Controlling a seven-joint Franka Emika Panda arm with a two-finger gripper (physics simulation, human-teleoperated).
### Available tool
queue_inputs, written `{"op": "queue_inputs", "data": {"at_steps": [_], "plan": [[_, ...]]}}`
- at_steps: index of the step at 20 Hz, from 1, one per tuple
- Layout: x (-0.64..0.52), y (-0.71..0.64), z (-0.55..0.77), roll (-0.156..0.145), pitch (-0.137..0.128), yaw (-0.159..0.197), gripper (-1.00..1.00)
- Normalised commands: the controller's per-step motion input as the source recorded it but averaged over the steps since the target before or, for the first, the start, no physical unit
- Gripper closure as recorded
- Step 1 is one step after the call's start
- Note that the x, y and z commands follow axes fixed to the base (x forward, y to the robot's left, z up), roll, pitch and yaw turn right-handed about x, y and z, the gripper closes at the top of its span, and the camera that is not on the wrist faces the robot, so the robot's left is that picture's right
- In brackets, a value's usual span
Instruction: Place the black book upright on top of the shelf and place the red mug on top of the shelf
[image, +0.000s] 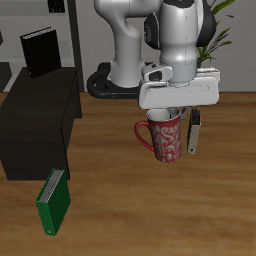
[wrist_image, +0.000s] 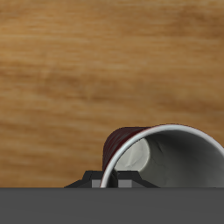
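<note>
The red mug (image: 163, 138) hangs under my gripper (image: 186, 142), mouth up, over the wooden table beside the shelf. One finger (image: 193, 132) runs down outside the mug's wall and the other is hidden inside it, so the gripper is shut on the rim. The wrist view shows the red mug (wrist_image: 166, 153) very close, with its grey-white inside and the wood beyond. Whether its base touches the table I cannot tell. The black book (image: 40, 52) stands upright at the back of the shelf's (image: 35, 125) flat top, well away from the gripper.
A green book (image: 52, 200) leans upright on the table in front of the shelf, near the front edge. The robot's base (image: 112, 78) and a potted plant (image: 218, 40) stand at the back.
</note>
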Motion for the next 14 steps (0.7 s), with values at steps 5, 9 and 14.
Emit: {"op": "queue_inputs", "data": {"at_steps": [5, 9, 14], "plan": [[-0.59, -0.28, 0.53, -0.041, -0.086, 0.027, 1.00], [-0.50, -0.17, 0.38, 0.014, -0.034, -0.053, 1.00], [-0.68, -0.22, 0.39, -0.006, -0.074, -0.057, 1.00]]}}
